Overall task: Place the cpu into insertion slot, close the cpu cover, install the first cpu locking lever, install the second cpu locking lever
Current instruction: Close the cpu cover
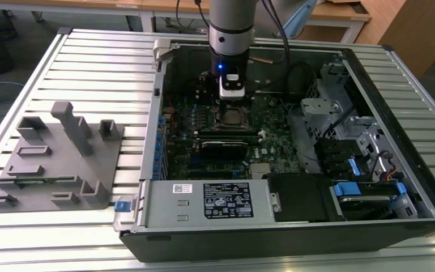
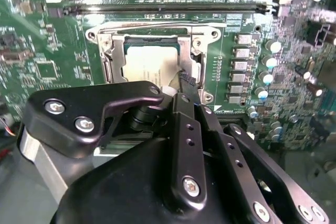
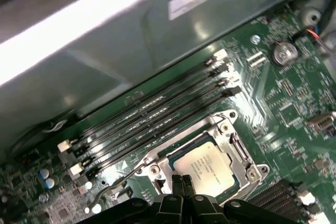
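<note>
Hovering with the gripper (image 3: 181, 183) above the seated cpu (image 2: 152, 64), jaws pinched nearly together, nothing held.
Grey fixture (image 1: 51, 158) parked at nine o'clock of the computer case (image 1: 278, 243), out of the way; insertion slot (image 1: 231, 116) at twelve o'clock of the long black card (image 1: 224, 148), under the gripper for straight-down access; cpu bedded in it, cpu cover (image 2: 112, 56) seemingly down around the chip, wire lever (image 3: 118, 184) sprung free, not yet latched.

The arm (image 1: 231, 25) stands upright in the exterior view, its wrist pointing straight down, a small blue light glowing just above the gripper (image 1: 231, 97). In the first wrist view the black jaws sit drawn together, tips side by side.
</note>
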### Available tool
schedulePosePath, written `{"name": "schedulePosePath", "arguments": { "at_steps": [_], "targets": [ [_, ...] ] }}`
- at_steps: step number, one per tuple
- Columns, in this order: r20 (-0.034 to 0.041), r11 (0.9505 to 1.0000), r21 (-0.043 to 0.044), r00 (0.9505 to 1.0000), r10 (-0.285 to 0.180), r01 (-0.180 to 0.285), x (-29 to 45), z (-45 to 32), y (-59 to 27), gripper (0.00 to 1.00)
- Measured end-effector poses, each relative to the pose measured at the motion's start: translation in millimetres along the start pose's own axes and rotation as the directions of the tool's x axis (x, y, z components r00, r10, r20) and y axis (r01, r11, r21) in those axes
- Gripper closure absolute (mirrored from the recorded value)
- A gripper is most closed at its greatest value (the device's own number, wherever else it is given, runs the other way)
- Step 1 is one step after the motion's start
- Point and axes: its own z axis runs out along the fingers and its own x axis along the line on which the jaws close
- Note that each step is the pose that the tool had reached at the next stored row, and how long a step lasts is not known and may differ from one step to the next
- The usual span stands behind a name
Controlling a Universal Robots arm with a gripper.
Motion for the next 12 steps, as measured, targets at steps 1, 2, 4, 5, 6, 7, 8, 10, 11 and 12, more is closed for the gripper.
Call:
{"name": "schedulePosePath", "arguments": {
  "at_steps": [1, 2, 4, 5, 6, 7, 8, 10, 11, 12],
  "targets": [
    [-0.0004, 0.9998, -0.0008, 0.9998, -0.018, 0.018, 0.0, 0.0, 0.0, 0.9],
    [-0.0009, 0.9993, -0.0016, 0.9993, -0.038, 0.038, 0.0, 0.1, 0.0, 0.9],
    [-0.0017, 0.9973, -0.0032, 0.9973, -0.073, 0.073, 0.0, 0.1, 0.0, 0.9],
    [-0.002, 0.9958, -0.004, 0.9958, -0.091, 0.091, 0.0, 0.1, 0.0, 0.9],
    [-0.0023, 0.994, -0.0049, 0.994, -0.109, 0.109, 0.0, 0.2, 0.0, 0.9],
    [-0.0026, 0.9919, -0.0058, 0.9919, -0.127, 0.127, 0.0, 0.3, 0.0, 0.9],
    [-0.0029, 0.9893, -0.0067, 0.9893, -0.146, 0.146, 0.0, 0.3, 0.0, 0.9],
    [-0.0035, 0.9834, -0.0083, 0.9834, -0.182, 0.181, 0.0, 0.4, 0.0, 0.9],
    [-0.0037, 0.98, -0.0092, 0.98, -0.199, 0.199, 0.0, 0.5, 0.0, 0.9],
    [-0.0039, 0.9762, -0.0101, 0.9762, -0.217, 0.217, 0.0, 0.6, 0.0, 0.9]
  ]
}}
